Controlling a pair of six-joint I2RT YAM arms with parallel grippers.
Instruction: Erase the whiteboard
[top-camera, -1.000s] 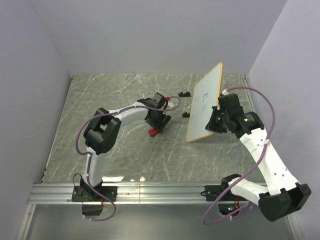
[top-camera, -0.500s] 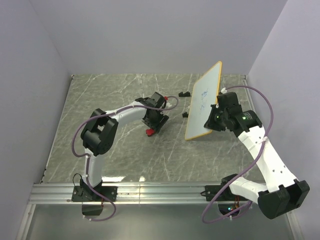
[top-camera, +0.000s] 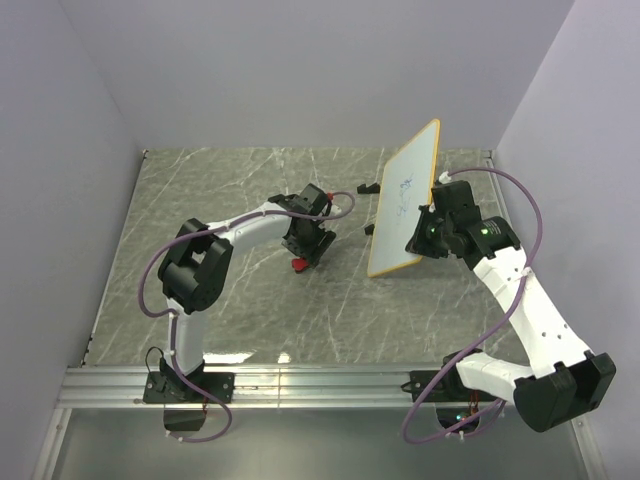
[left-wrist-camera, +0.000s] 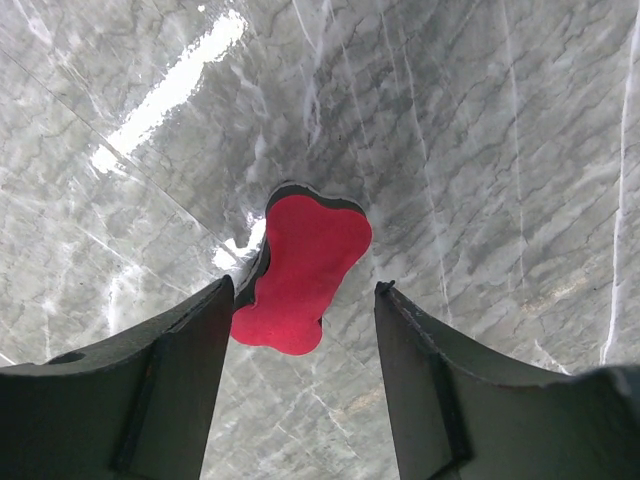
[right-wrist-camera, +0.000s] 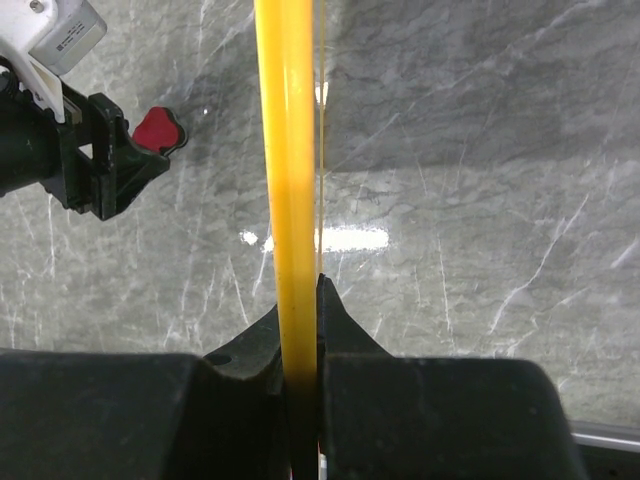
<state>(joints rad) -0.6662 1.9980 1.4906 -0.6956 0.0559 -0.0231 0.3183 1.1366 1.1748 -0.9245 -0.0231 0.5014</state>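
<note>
White, yellow-rimmed flat whiteboard (top-camera: 403, 210) swung left, tilted up at far right | my right jaws clamp its rim, left jaws open astride red bone-shaped eraser (left-wrist-camera: 300, 270) | risk: off-centre eraser may squirt out on closing.

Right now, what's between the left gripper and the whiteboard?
In the top view, the stretch from the left gripper to the whiteboard is mostly bare table, with one small black piece lying near the board's edge.

left tool (left-wrist-camera: 305, 290) spread; right tool (right-wrist-camera: 300, 300) clamped
</note>
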